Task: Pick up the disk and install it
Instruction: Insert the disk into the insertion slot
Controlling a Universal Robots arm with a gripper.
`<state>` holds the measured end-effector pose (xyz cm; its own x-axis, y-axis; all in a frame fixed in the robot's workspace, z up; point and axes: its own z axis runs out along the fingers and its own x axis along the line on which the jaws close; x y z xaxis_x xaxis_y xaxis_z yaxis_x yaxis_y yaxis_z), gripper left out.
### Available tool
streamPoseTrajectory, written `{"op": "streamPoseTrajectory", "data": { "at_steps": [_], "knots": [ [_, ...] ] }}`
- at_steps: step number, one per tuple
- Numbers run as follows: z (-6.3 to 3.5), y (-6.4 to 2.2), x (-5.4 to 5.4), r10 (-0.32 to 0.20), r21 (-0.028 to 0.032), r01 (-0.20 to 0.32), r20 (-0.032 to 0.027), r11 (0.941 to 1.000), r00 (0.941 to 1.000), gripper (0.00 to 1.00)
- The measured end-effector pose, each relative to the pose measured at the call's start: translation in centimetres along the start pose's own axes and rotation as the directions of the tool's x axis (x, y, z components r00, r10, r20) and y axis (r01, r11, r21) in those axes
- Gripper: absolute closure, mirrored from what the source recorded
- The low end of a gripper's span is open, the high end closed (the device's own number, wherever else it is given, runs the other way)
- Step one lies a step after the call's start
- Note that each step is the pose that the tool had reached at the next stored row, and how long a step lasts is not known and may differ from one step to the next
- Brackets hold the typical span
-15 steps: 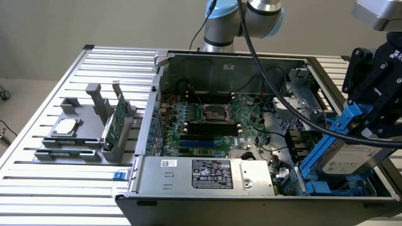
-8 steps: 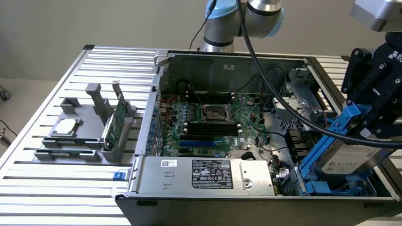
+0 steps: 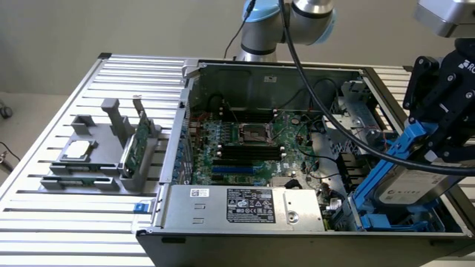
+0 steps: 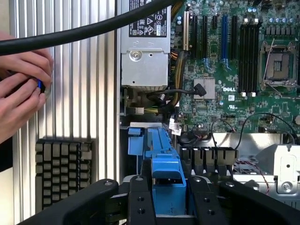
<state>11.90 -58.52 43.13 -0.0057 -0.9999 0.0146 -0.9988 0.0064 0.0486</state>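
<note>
The black 2-finger tool (image 4: 171, 199) is clenched on the blue plastic carrier frame (image 4: 166, 173) that edges the disk (image 3: 412, 186), a rectangular silver-grey metal hard drive with a white printed label. The grip is taken on the frame at 1 end, probably so that the opposite end stays free to enter first.

In the exterior view the disk hangs tilted. Its lower end is down inside the open grey metal computer case (image 3: 222, 69), at the near corner on the exterior view's right. Its upper end is held above the case rim. Whether the lower end is seated cannot be told.

The disk lies beside the green motherboard (image 3: 245, 144) and the silver box-shaped power supply (image 3: 245, 203), so the tilt appears chosen to clear both.

On the slatted aluminium surface (image 3: 59, 222), a grey moulded holder (image 3: 89, 172) keeps a small square silver chip (image 3: 78, 149) and a thin green circuit card (image 3: 133, 144) well apart from the case.

A person's hands (image 4: 21, 93) rest over the surface near a black keyboard (image 4: 63, 168).
</note>
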Motion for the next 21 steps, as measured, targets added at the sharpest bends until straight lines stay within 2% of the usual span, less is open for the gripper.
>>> {"op": "streamPoseTrajectory", "data": {
  "at_steps": [4, 13, 21],
  "knots": [
    [0.0, 0.0, 0.0, 0.001, 0.0025, -0.001, 0.0033, 1.0, 1.0, 0.67],
    [0.07, 0.0, 0.0, 0.007, 0.013, -0.007, 0.0038, 0.9999, 1.0, 0.67],
    [0.37, 0.03, 0.04, 0.009, 0.0173, -0.009, 0.0039, 0.9998, 1.0, 0.67]
  ]
}}
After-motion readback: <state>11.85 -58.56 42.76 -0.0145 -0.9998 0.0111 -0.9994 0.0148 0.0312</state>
